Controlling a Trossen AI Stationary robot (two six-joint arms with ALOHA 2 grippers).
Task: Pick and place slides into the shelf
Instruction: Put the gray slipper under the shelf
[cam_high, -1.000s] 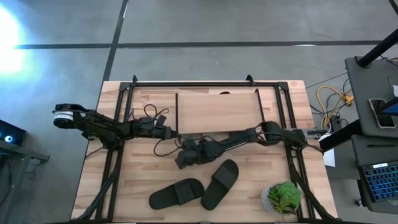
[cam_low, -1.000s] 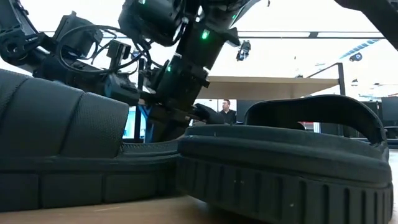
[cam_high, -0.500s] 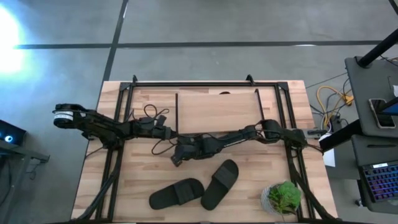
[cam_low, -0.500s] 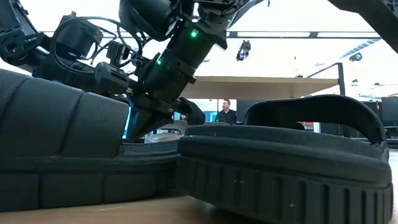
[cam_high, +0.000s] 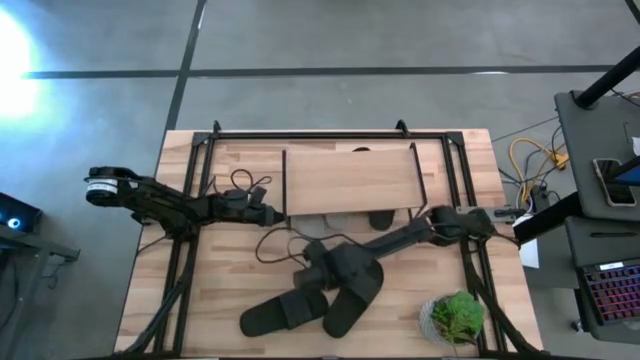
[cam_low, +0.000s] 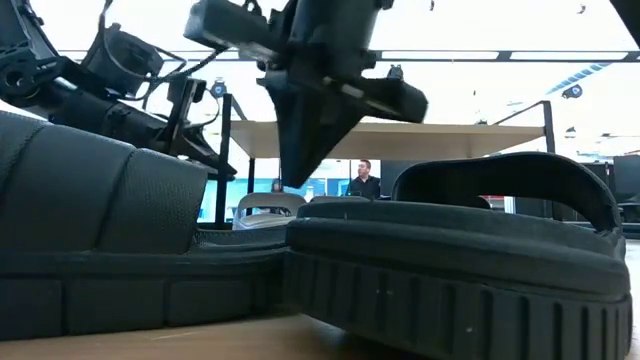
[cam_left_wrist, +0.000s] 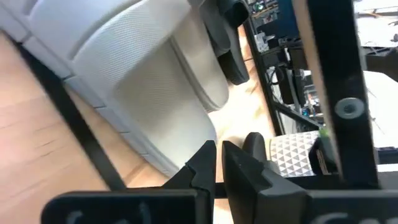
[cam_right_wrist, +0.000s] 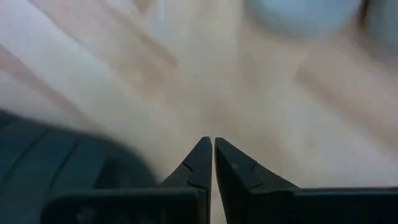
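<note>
1. The table (cam_high: 225, 275) is light wood and carries everything, with black frame rails along its sides.
2. The shelf (cam_high: 345, 180) stands at the table's far middle, a pale top board on thin black legs.
3. The right arm (cam_high: 415, 232) reaches from the right side across the table's middle, and the left arm (cam_high: 170, 203) lies along the left side, pointing at the shelf.
4. Two black slides (cam_high: 345, 295) lie side by side on the near middle of the table.
5. A grey slide (cam_left_wrist: 149, 81) sits under the shelf.
6. A plant (cam_high: 455, 318) stands at the near right corner.
7. The right gripper (cam_high: 318, 268) hangs just above the black slides, fingers pressed together, holding nothing.
8. The left gripper (cam_left_wrist: 217, 163) sits at the shelf's left end, beside the grey slide, fingers pressed together and empty.
</note>
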